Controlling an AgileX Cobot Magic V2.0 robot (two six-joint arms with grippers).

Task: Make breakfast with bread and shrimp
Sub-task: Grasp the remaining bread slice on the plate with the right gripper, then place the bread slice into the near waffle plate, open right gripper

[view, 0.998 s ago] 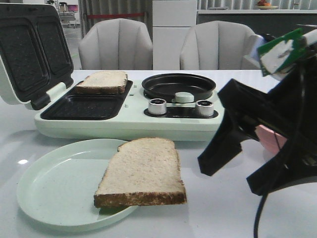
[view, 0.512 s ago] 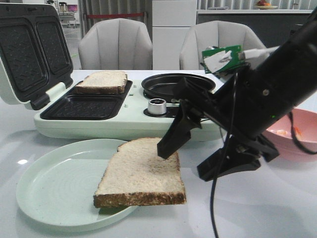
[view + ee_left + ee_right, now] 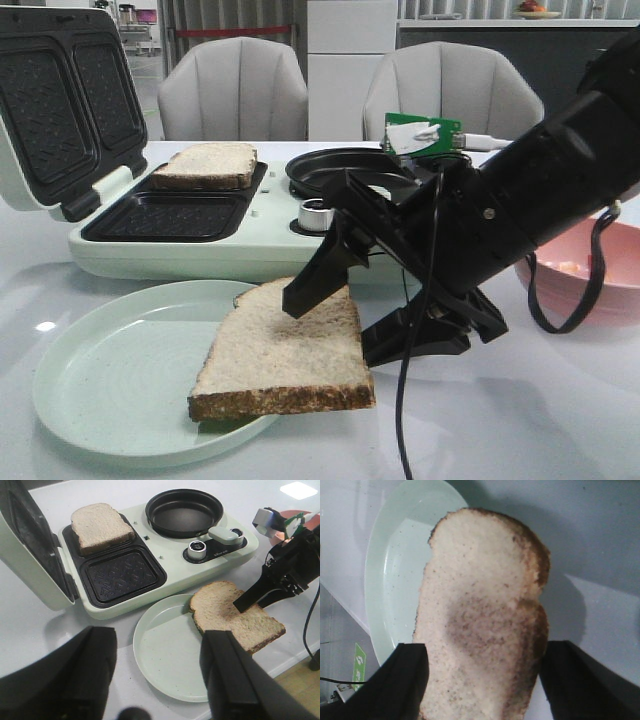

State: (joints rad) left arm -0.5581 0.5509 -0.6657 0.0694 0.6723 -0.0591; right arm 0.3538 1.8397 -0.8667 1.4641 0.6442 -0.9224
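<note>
In the front view your right black gripper [image 3: 365,310] sits in the centre of the frame with its jaws spread wide, one finger over the near slice of pale brown-crusted bread [image 3: 283,352] and the other beside its right edge. That slice lies half on the pale green round plate [image 3: 100,380] at lower left, its right part overhanging the white table [image 3: 520,420]. In the right wrist view the two fingers stand on either side of the slice [image 3: 485,625], not yet closed on it. The second bread slice [image 3: 207,165] rests in the far tray of the mint-green breakfast maker [image 3: 250,250] at upper left, whose lid stands open. The pink bowl [image 3: 585,270] at the right edge holds small pale and orange shrimp pieces [image 3: 575,266]. Your left black gripper [image 3: 160,680] shows at the bottom of its wrist view, jaws wide apart and holding nothing, above the plate [image 3: 160,655].
</note>
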